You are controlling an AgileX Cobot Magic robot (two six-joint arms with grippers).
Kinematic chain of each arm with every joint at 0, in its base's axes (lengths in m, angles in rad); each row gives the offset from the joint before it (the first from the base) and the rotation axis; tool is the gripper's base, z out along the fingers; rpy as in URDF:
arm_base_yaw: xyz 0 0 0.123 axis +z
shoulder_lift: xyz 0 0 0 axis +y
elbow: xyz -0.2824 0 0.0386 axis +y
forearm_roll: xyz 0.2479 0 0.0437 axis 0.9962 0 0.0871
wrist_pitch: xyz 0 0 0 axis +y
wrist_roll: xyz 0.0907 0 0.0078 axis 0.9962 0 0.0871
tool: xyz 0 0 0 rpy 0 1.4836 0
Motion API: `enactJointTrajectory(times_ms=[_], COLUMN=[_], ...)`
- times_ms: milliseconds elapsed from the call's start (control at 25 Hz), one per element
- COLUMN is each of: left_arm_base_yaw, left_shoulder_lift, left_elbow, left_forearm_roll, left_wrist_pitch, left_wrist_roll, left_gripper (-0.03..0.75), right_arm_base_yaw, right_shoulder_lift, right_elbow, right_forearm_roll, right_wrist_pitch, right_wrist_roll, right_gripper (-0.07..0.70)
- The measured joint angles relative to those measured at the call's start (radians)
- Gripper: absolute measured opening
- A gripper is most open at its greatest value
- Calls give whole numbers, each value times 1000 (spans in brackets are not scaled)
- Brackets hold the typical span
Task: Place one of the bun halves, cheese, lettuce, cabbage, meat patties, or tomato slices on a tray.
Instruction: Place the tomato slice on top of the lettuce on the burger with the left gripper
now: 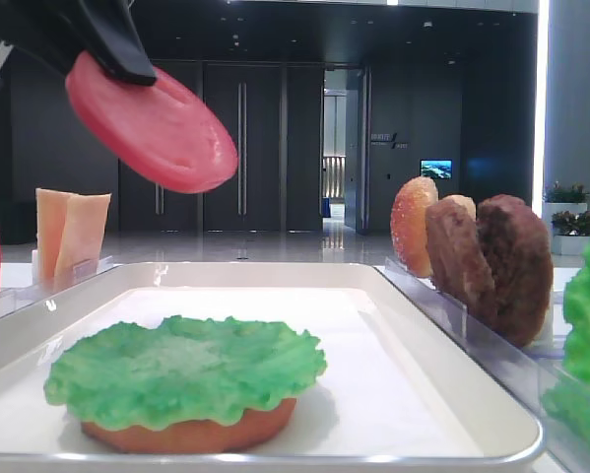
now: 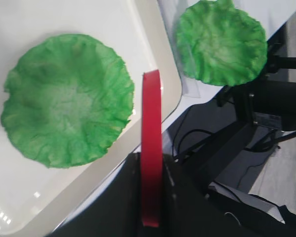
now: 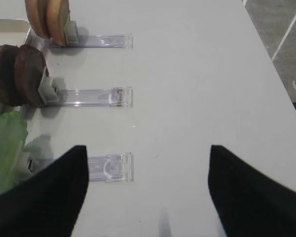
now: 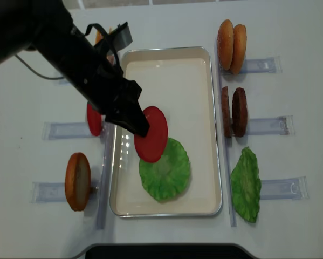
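My left gripper point(image 4: 137, 122) is shut on a red tomato slice point(image 4: 152, 135), which hangs tilted above the white tray point(image 4: 166, 49). The slice overlaps the far left edge of the lettuce point(image 4: 165, 170). That ruffled green leaf lies on a flat bun half point(image 1: 191, 429) in the tray's near part. In the left wrist view the tomato slice point(image 2: 151, 128) shows edge-on between my fingers, above the tray rim point(image 2: 157, 59). My right gripper point(image 3: 148, 192) is open over bare table beside the racks. Cabbage is out of view.
Clear racks flank the tray. On the right stand two bun halves point(image 4: 231, 46), two meat patties point(image 4: 234, 111) and a second lettuce leaf point(image 4: 246, 183). On the left stand another tomato slice point(image 4: 94, 118), a bun half point(image 4: 77, 181) and cheese point(image 1: 70, 232).
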Motion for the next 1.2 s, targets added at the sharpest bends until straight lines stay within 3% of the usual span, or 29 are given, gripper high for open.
enactJointTrajectory(times_ms=[160,440,680,1200], left_arm_base_yaw=[29,35,36,36], left_shoulder_lift=[-1,49,91,178], left_elbow=[100,179,181,181], left_forearm_roll=[-142,-230,-258,-294], left_wrist_pitch=[-24,-57,-93,-89], left_wrist_roll=[177,322,363,385], left_gripper=[57,57,57,57], right_arm_base_yaw=[0,0,0,0], right_shoulder_lift=[0,0,0,0], right_elbow=[0,0,0,0], right_forearm_roll=[0,0,0,0], right_wrist_pitch=[0,0,0,0], right_wrist_roll=[0,0,0,0], right_gripper=[486,486,486,486])
